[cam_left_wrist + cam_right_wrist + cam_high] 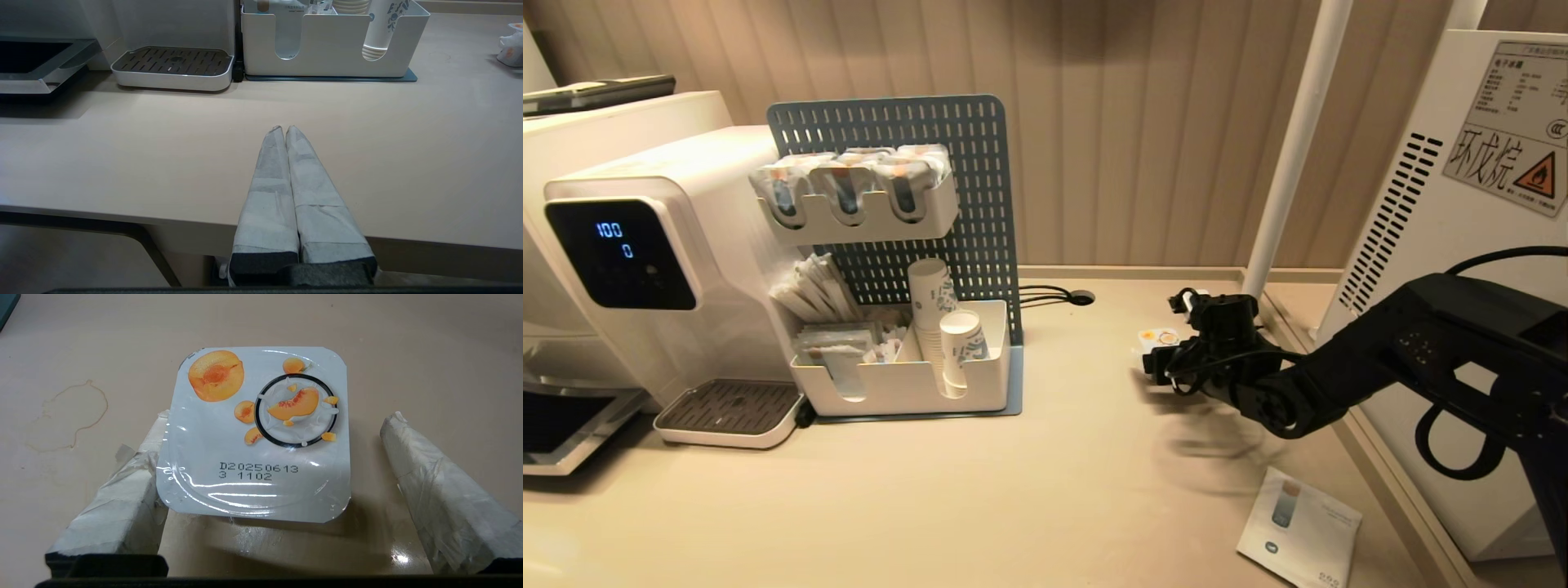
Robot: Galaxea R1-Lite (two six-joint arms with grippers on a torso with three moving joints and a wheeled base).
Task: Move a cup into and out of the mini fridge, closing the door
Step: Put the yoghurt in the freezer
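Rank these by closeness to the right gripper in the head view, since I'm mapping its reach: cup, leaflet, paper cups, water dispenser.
1. cup, at the right gripper
2. leaflet, on the counter's near right
3. paper cups, in the organizer, left
4. water dispenser, far left

The cup has a glossy, crinkled foil lid; the counter looks smooth and matt beige.

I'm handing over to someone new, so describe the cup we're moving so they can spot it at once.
Look at the beige counter just left of the mini fridge, where the open right gripper straddles the cup. It is tiny and white, with a square foil lid printed with peaches, unlike the tall blue-patterned paper cups in the organiser.
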